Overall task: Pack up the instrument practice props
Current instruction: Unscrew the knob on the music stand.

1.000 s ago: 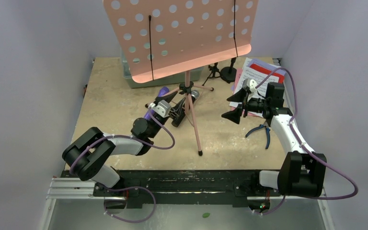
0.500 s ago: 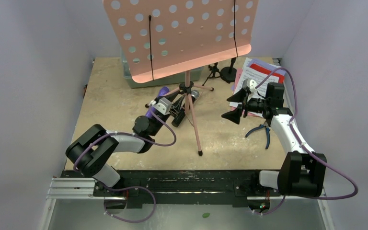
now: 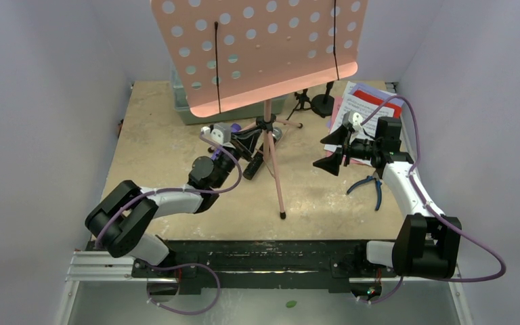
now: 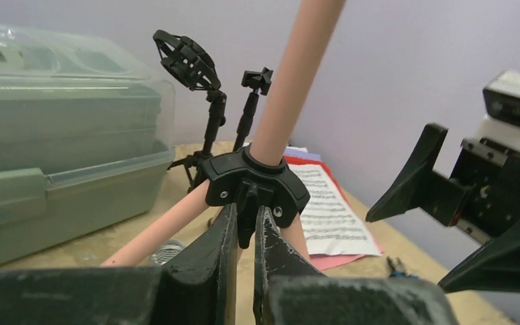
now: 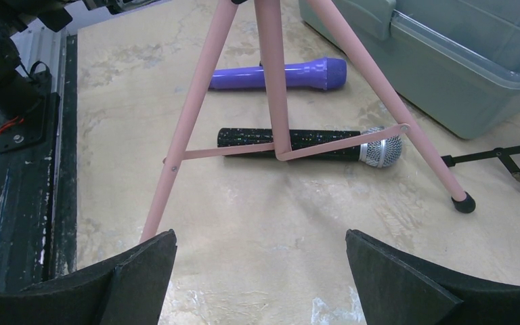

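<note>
Seeing purple microphone (image 5: pixel 277 73), black microphone (image 5: pixel 311 144) plainly from right wrist, ahead of spread right gripper (image 5: pixel 257 238); my left gripper (image 4: pixel 245 217) clamps tripod (image 4: pixel 291 81) at hub.

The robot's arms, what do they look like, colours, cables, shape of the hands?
The left arm and right arm have white links between black joints, with a purple cable looping along each. Each hand is black with two wedge-shaped fingers; the left hand shows scuffed inner faces, the right hand looks matte. A white camera block sits on each wrist.
</note>
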{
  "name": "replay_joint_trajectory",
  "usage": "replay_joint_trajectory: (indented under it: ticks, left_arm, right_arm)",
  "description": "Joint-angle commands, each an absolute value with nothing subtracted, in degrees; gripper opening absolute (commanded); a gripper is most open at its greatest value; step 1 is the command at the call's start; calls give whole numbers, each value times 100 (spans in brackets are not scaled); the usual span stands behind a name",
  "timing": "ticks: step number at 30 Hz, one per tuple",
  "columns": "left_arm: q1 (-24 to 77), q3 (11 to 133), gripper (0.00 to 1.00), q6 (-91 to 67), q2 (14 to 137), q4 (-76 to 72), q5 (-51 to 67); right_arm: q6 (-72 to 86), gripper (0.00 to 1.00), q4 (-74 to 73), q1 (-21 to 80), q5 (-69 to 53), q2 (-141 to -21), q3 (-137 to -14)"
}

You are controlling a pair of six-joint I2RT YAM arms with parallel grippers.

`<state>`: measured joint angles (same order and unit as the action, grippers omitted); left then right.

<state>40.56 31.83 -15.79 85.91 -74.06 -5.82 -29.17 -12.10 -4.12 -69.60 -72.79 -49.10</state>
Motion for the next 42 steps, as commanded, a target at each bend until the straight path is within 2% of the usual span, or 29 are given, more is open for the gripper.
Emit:
replay_joint_trajectory:
  ticks: [1, 11, 16, 19, 22, 28, 34, 38, 42]
  left_arm:
    - [4007, 3447, 0, -3485, 8277, -6655, -1327]
    - [4005, 4096, 2, -6136, 7656, -3609, -2290]
    - [3996, 4227, 29, -6691, 7458, -3248, -2167]
    - [3997, 4198, 39, -6765, 7363, -3209, -2095]
    - [3987, 4161, 46, -6647, 7199, -3071, -2135]
    - [3973, 4131, 53, -5608, 6857, -2487, -2278]
    - [3884, 3551, 63, -4744, 6501, -3385, -1601]
    - [3531, 3184, 64, -4585, 6583, -4434, -421]
    - [2957, 3085, 45, -5409, 7117, -5213, 797]
  right_arm:
    - [-3017, 99, -1204, -382, -7048, -7295, -5010]
    - [-3015, 99, -1206, -387, -7058, -7286, -5010]
    - [-3015, 99, -1205, -387, -7058, -7277, -5011]
    - [-3024, 99, -1218, -387, -7049, -7260, -5010]
    - [-3025, 99, -1227, -387, -7049, -7251, -5010]
    - [-3033, 99, -1232, -387, -7062, -7255, -5010]
    - [-3047, 99, -1237, -387, -7058, -7277, -5010]
    - [-3060, 99, -1246, -387, -7049, -7280, -5010]
    - [-3067, 99, -1257, -387, -7057, -7277, -5010]
